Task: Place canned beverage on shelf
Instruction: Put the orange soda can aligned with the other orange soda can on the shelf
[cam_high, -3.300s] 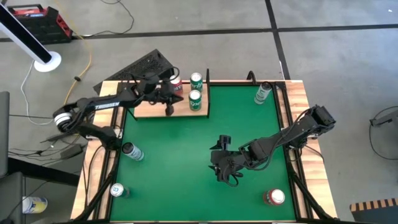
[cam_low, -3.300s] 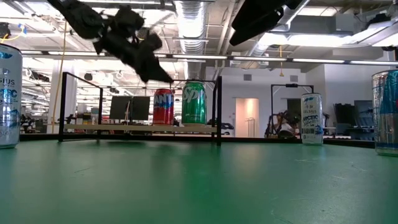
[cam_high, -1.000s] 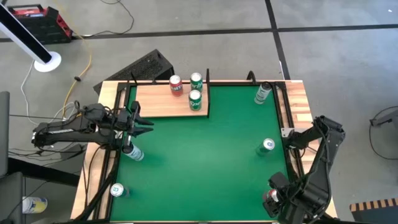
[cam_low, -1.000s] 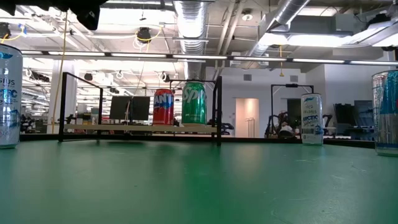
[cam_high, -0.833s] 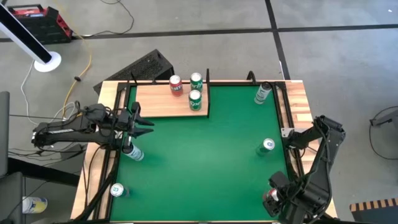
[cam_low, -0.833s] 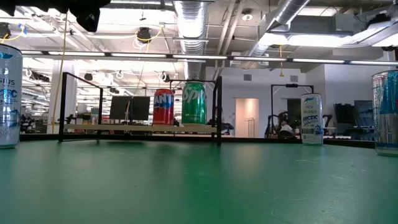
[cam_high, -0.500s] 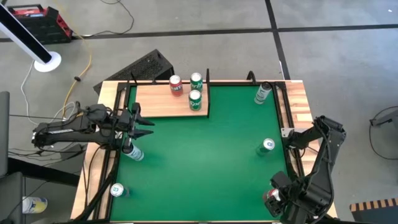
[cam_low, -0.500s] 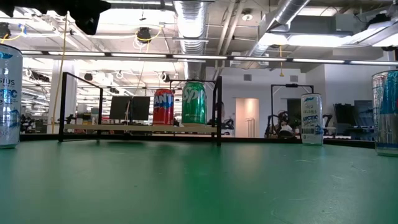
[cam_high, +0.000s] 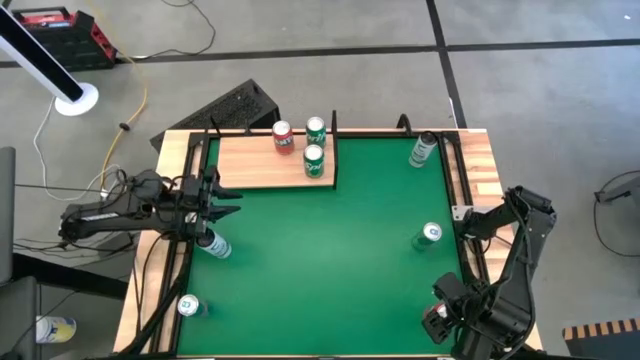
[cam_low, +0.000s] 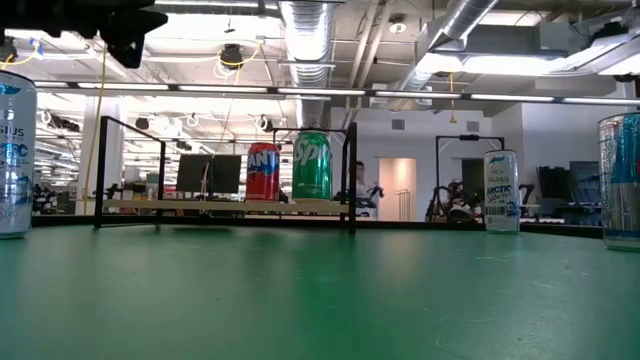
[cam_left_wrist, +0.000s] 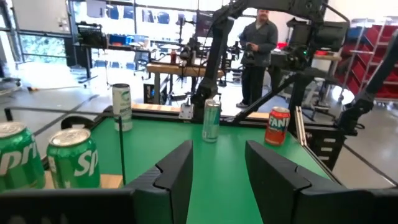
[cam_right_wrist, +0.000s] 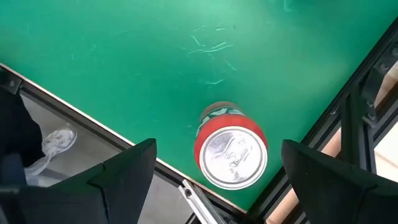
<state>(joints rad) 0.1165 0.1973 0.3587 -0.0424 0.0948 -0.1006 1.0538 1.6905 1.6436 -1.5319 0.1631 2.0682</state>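
Note:
The shelf (cam_high: 262, 164) is a light-wood board with black uprights at the table's far left. It carries a red can (cam_high: 283, 135) and two green cans (cam_high: 316, 128) (cam_high: 313, 158), all upright. An orange-red can (cam_right_wrist: 231, 155) stands upright on the green table at the near right corner. My right gripper (cam_right_wrist: 217, 149) hangs above it, pointing down, open, one finger on either side and clear of it. My left gripper (cam_high: 228, 205) is at the table's left edge, near the shelf's front. It points level across the table (cam_left_wrist: 217, 171) and is open with nothing between its fingers.
More cans stand on the table: one at the far right (cam_high: 423, 148), one mid right (cam_high: 428, 234), one beside the left gripper (cam_high: 212, 243), one at the near left corner (cam_high: 188, 306). Black rails and wood strips edge the table (cam_high: 478, 180). A person (cam_left_wrist: 256, 43) stands beyond it.
My left gripper has risen and drawn back toward the table's left edge, tilting up to level. The cans have not moved.

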